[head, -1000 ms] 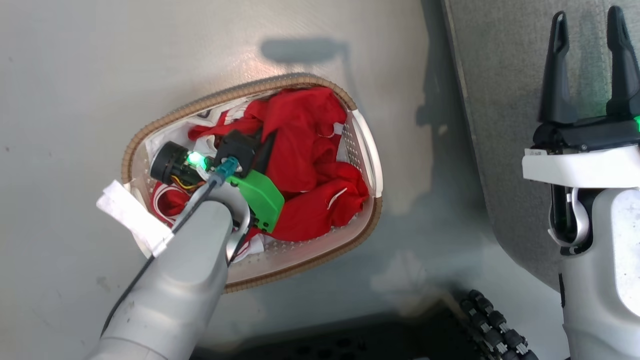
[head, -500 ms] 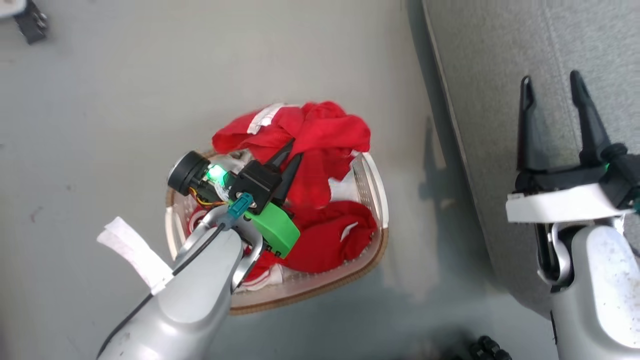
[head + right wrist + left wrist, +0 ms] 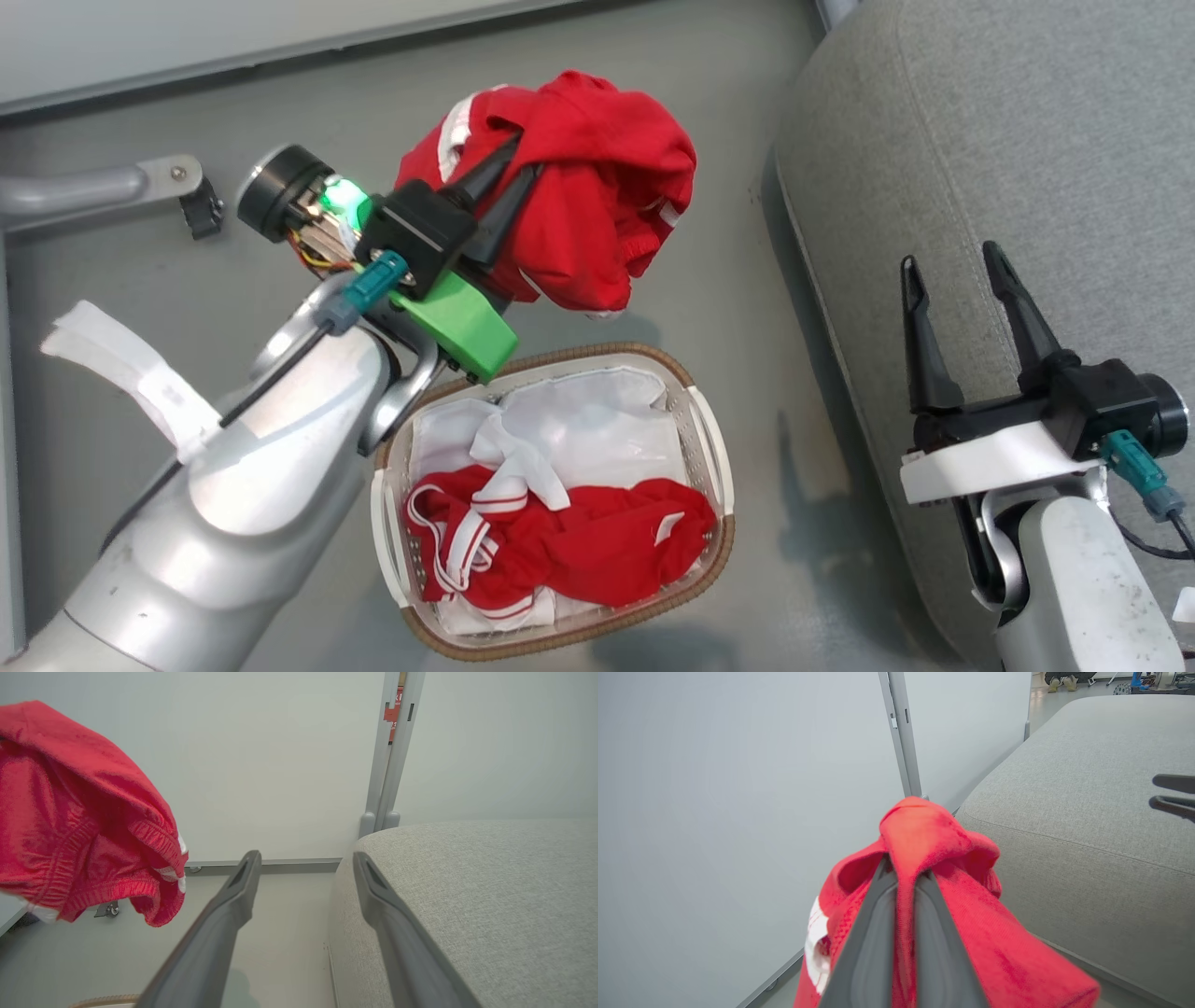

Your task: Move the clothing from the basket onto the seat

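Left gripper [image 3: 525,157] clamped on a red garment [image 3: 597,187], held up clear of the basket [image 3: 719,467].
The bunched garment drapes over and beyond the closed fingertips, hanging free. The grey seat [image 3: 1027,140] lies off to this gripper's right, apart from the cloth. Below the gripper, a second red piece [image 3: 597,551] lies in the basket on the white liner [image 3: 597,429]. The right gripper [image 3: 949,257] stands wide and empty at the seat's edge.
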`<state>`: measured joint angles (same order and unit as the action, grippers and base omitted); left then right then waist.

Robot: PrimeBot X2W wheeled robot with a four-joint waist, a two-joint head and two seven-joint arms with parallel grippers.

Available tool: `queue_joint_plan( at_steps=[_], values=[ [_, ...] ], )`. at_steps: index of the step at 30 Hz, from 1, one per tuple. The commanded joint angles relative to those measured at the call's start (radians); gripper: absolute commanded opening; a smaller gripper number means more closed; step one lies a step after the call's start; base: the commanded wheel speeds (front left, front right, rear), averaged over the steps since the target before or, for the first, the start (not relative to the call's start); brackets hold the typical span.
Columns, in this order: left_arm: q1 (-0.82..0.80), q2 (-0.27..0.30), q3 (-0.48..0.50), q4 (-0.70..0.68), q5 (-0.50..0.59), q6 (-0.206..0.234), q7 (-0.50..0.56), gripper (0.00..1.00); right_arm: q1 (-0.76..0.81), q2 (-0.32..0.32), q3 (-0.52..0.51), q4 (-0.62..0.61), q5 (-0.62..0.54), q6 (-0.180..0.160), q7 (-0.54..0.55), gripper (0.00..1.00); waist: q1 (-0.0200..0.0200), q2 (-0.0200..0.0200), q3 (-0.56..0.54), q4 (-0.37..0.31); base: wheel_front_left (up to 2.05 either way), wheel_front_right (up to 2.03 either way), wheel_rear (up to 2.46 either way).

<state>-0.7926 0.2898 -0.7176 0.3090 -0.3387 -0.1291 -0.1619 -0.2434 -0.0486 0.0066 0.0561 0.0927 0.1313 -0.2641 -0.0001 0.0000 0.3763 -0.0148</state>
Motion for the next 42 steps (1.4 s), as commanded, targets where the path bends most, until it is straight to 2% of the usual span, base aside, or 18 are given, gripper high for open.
queue_joint_plan(
  at_steps=[1, 8, 15, 22, 30, 42],
  values=[
    [-0.021, 0.016, 0.006, -0.015, -0.013, -0.002, 0.016, 0.00, 0.022, -0.003, 0.009, 0.006, 0.002, -0.001, -0.001, 1.00, 0.0001, 0.0000, -0.108, 0.009, 0.00, 0.00, 0.00],
    [-0.077, 0.070, 0.023, -0.095, -0.066, -0.002, 0.115, 0.00, 0.053, -0.003, 0.080, 0.020, 0.016, -0.001, -0.001, 1.00, 0.0001, 0.0000, -0.191, -0.012, 0.00, 0.00, 0.00],
    [-0.079, 0.078, 0.027, -0.161, -0.108, 0.003, 0.185, 0.00, 0.025, -0.004, 0.160, 0.028, 0.011, -0.001, -0.001, 1.00, 0.0001, 0.0000, -0.243, -0.022, 0.00, 0.00, 0.00],
    [-0.051, 0.065, -0.009, -0.214, -0.120, 0.003, 0.217, 0.00, -0.022, -0.004, 0.208, 0.056, -0.006, -0.001, -0.001, 1.00, 0.0001, 0.0000, -0.277, -0.003, 0.00, 0.00, 0.00],
    [-0.038, 0.049, -0.044, -0.283, -0.130, 0.003, 0.233, 0.00, -0.087, -0.004, 0.214, 0.149, -0.027, -0.001, -0.001, 1.00, 0.0001, 0.0000, -0.297, 0.021, 0.00, 0.00, 0.00],
    [-0.016, 0.029, -0.079, -0.336, -0.156, 0.002, 0.238, 0.00, -0.210, -0.004, 0.299, 0.264, -0.025, -0.001, -0.001, 1.00, 0.0001, 0.0000, -0.309, 0.042, 0.00, 0.00, 0.00]
  ],
)
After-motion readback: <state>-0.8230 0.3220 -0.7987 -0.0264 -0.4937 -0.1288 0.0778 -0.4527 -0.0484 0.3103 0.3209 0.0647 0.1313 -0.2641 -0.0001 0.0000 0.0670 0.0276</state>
